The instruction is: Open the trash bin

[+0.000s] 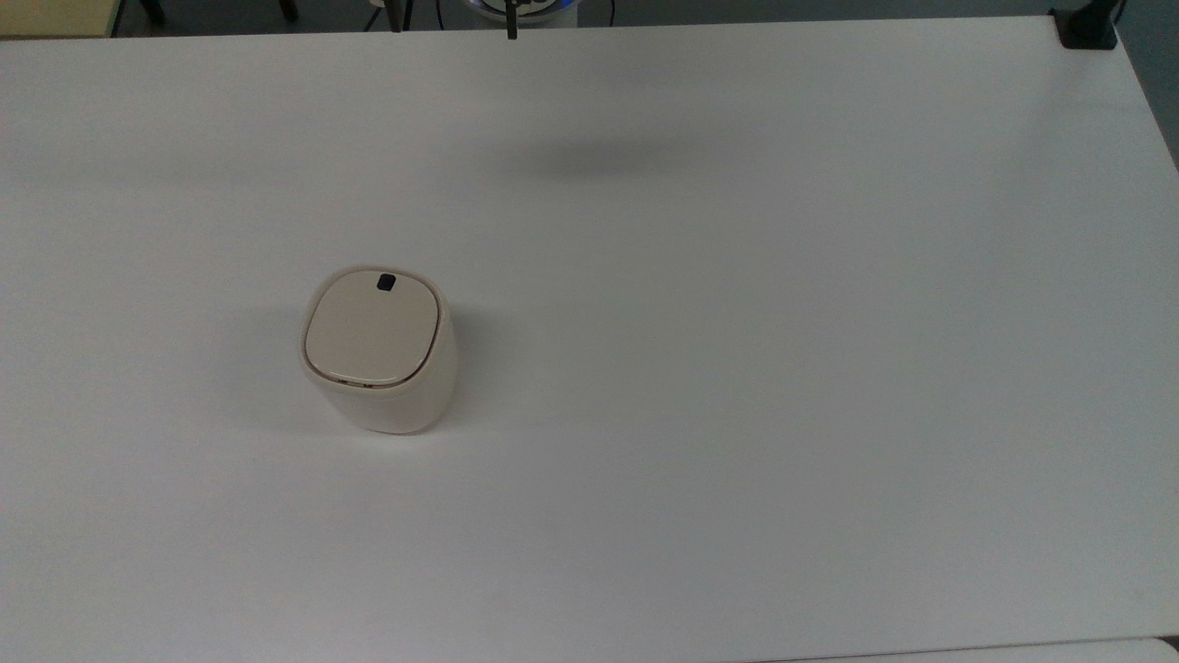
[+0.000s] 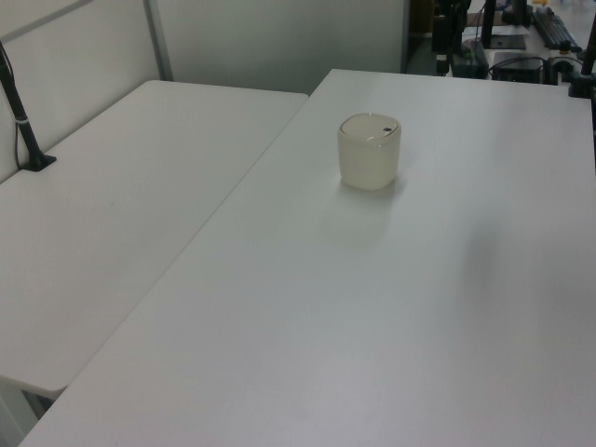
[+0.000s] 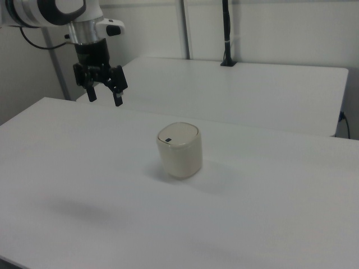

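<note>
Where the right view takes in the arm, the pincer (image 3: 104,95) hangs in the air with its two black fingers (image 3: 118,97) spread apart, pointing down and pinching nothing. It is above the far part of the white table (image 3: 67,168), toward the right view's left. Below it and nearer the camera, off to the right view's right, the trash bin (image 3: 179,150) stands upright on the table, well apart from the pincer. Its flat lid (image 3: 176,134) lies shut.

The top view gives the lid (image 1: 371,330) from above: a rounded square, flush in its rim, with the small black button (image 1: 387,283) at the edge that faces the top view's upper side. There the bin (image 1: 379,350) sits in the table's (image 1: 737,368) left half, and a soft shadow lies on the bare table farther up.

The left view shows the bin (image 2: 369,151) on the far part of the table (image 2: 372,326), its walls narrowing toward the base, the button (image 2: 386,128) a dark speck at the rim. Beyond the pincer in the right view, a second white table (image 3: 252,89) stands behind the first, with a black pole (image 3: 226,33) rising from its far edge.
</note>
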